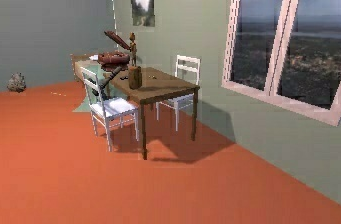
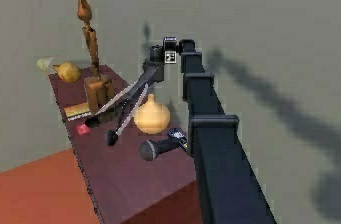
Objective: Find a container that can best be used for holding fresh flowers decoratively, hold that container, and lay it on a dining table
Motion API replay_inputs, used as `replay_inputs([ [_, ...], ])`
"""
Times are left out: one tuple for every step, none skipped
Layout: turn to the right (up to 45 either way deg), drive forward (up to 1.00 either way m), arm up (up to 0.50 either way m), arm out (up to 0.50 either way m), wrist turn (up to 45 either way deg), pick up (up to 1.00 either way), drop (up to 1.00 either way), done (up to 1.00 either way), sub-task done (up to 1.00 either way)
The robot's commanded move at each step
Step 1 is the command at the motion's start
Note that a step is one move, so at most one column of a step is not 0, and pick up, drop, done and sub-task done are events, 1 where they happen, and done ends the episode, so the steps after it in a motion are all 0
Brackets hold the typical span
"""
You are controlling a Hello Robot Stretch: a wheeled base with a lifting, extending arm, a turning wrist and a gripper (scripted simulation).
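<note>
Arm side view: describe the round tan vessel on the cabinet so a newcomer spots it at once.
Find the dark red-brown cabinet top left of the arm's dark bar. Near its middle is a round tan vessel with a short narrow neck. Unlike the tall thin wooden statue behind it and the dark cylinder lying below it, it is bulbous.

the floor [image 1: 58,170] is orange-red and the walls [image 1: 38,40] are grey-green. the table [image 1: 158,85] is brown and the chairs [image 1: 115,112] are white. the window frame [image 1: 278,98] is pale pink. the tabletop [image 2: 128,185] is dark red-brown, the round vase [image 2: 151,117] is orange-yellow, the arm [image 2: 213,130] is black
</note>
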Motion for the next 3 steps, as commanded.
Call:
replay_inputs([
  [0.0, 0.00, 0.00, 0.00, 45.0, 0.00, 0.00, 0.00, 0.00],
  [0.0, 0.00, 0.00, 0.00, 45.0, 0.00, 0.00, 0.00, 0.00],
  [0.0, 0.00, 0.00, 0.00, 33.0, 0.00, 0.00, 0.00, 0.00],
])
